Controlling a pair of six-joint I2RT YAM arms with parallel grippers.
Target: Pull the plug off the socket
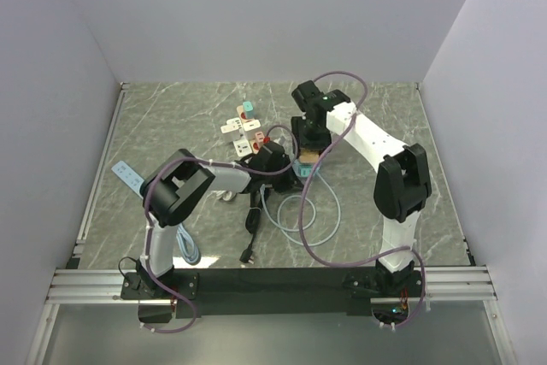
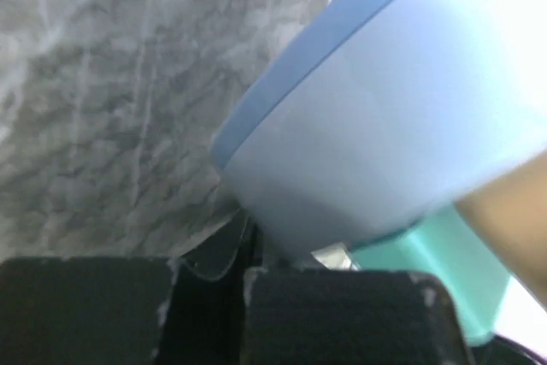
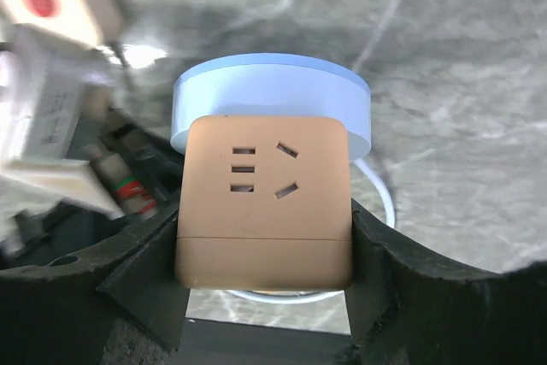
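My right gripper (image 1: 308, 148) is shut on a tan socket cube (image 3: 263, 203), black fingers (image 3: 149, 262) pressing both its sides; the cube's slotted face shows in the right wrist view. A light blue round socket base sits against the cube's far side, with a pale cable (image 1: 303, 215) looping over the table. My left gripper (image 1: 275, 160) is just left of the socket base. In the left wrist view the socket base fills the upper right, with a teal part (image 2: 432, 254) and the tan cube (image 2: 513, 220) beside it. The left fingers (image 2: 342, 314) stand nearly together under it; what they grip is hidden.
Several white adapters with red and teal faces (image 1: 244, 128) lie behind the left gripper. A black cable (image 1: 253, 218) runs toward the near edge. A light blue strip (image 1: 128, 175) lies at the left. White walls enclose the marble table (image 1: 410, 134).
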